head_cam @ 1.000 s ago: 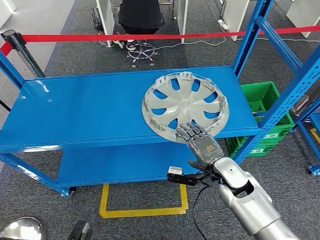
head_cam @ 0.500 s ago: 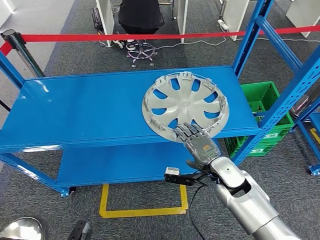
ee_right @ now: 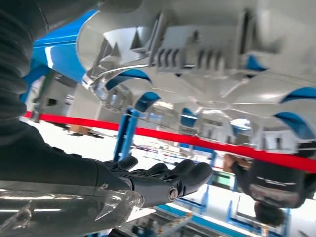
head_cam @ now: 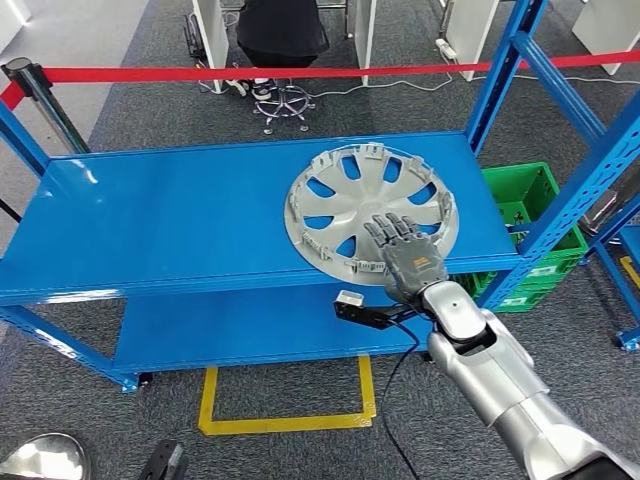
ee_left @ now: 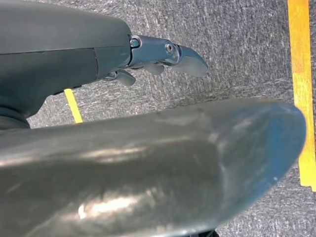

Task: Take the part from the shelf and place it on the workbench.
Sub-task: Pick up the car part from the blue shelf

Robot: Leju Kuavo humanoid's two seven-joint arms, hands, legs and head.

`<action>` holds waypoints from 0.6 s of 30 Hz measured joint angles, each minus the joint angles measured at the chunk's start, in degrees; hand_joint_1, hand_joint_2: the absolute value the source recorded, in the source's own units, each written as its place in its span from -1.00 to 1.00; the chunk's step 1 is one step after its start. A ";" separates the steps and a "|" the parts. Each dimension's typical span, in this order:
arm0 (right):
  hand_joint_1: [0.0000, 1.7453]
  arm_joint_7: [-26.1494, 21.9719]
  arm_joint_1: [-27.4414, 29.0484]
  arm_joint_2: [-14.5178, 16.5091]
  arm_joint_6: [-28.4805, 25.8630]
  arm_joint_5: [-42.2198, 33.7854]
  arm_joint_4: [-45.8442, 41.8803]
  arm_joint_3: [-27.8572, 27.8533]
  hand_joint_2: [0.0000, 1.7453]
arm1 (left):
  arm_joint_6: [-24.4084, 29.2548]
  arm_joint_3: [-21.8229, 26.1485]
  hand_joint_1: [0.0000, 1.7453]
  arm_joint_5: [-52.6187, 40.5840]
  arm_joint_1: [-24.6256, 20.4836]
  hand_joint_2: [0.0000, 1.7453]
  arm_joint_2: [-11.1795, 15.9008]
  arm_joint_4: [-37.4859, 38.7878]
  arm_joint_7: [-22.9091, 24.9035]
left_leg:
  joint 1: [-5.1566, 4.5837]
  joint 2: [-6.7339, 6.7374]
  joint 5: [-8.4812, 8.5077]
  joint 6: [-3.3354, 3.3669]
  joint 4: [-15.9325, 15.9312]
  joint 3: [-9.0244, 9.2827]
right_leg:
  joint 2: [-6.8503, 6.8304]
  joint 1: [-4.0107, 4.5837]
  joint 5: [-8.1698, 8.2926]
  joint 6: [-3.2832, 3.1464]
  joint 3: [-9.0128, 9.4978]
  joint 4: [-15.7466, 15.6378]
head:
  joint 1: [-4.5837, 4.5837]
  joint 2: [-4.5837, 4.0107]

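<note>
A silver wheel cover (head_cam: 373, 208) with several spokes lies flat, ribbed side up, on the right part of the blue shelf's top deck (head_cam: 173, 215). Its near rim hangs slightly over the front edge. My right hand (head_cam: 407, 255) reaches over that near rim with its fingers stretched out and spread above the spokes, holding nothing. In the right wrist view the cover (ee_right: 209, 54) is close in front of the dark fingers (ee_right: 175, 177), with a gap between them. My left hand (ee_left: 168, 52) hangs by my side over grey carpet, fingers extended and nothing in them.
Blue uprights (head_cam: 498, 75) frame the shelf's right end, with a green crate (head_cam: 528, 195) behind them. A red barrier tape (head_cam: 302, 73) runs behind the shelf, where a person (head_cam: 281, 25) sits on a chair. A yellow floor marking (head_cam: 287, 422) lies below the shelf front.
My right hand has moved forward and up from the cover's near rim to above its spokes. The cover has stayed in place.
</note>
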 joint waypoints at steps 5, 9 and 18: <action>-1.00 0.04 -0.48 0.24 -0.34 0.10 2.57 -1.21 1.00 | -0.29 0.40 -1.00 -0.30 0.00 -1.00 -0.10 0.00 0.00 | 0.00 0.00 0.00 0.00 0.00 -0.01 | 0.00 0.00 0.00 0.00 -0.01 0.00 | 0.01 0.00; -1.00 0.01 -0.46 0.24 -0.28 0.11 3.89 -1.65 1.00 | -0.29 0.51 -1.00 -0.37 0.00 -1.00 -0.10 0.00 0.00 | 0.00 0.00 0.01 0.01 0.00 -0.01 | 0.01 -0.01 0.01 0.01 -0.02 0.00 | 0.01 0.00; -1.00 -0.99 -1.12 0.24 4.08 0.10 7.08 -2.13 1.00 | -0.40 0.89 -1.00 -0.53 0.00 -1.00 -0.10 0.00 0.00 | 0.00 0.00 0.02 0.03 0.00 -0.02 | 0.00 0.00 0.02 0.01 -0.01 0.00 | 0.00 0.00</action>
